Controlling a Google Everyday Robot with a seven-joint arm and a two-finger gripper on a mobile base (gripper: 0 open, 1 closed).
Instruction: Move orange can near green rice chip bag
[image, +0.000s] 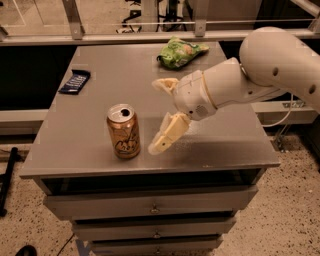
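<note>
The gripper (158, 115) hangs spread wide and empty, just right of the upright orange can (123, 131) near the table's (70, 145) front edge; the green rice chip bag (181, 51) lies at the back edge.

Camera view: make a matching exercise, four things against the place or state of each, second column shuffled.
Things:
1. orange can
2. green rice chip bag
3. dark blue packet
4. gripper

Place or state:
a. lying at the far edge of the table
b. flat near the left edge
c. upright, front left
d. open, just right of the can, apart from it

Pairs: 1-c, 2-a, 3-b, 4-d
</note>
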